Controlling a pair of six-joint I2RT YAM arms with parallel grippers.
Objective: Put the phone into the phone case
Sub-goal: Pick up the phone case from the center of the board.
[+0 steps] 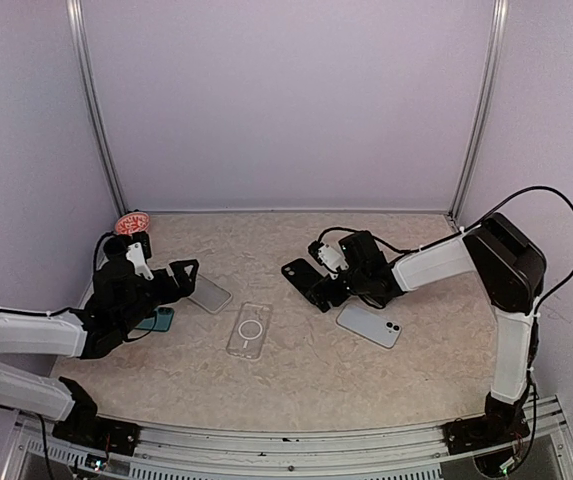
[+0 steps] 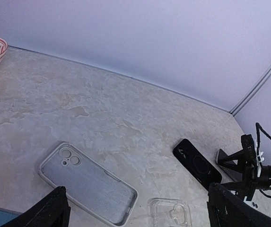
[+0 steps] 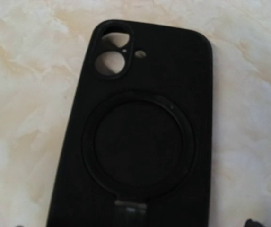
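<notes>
The phone (image 1: 369, 324), pale with two lenses at one corner, lies flat right of centre, apart from both grippers. Three phone cases lie nearby: a black case (image 1: 300, 278) with a ring on its back, a clear case (image 1: 249, 330) and a grey case (image 1: 209, 294) lying hollow side up. My right gripper (image 1: 319, 286) hangs open just over the black case (image 3: 140, 132), which fills the right wrist view. My left gripper (image 1: 183, 277) stands open by the grey case (image 2: 85, 184), nothing between its fingers (image 2: 48, 213).
A red-patterned bowl (image 1: 132, 223) sits at the back left corner. A teal, phone-shaped thing (image 1: 156, 320) lies partly under my left arm. Pale walls and metal posts close in the marbled table (image 1: 296, 380) on three sides.
</notes>
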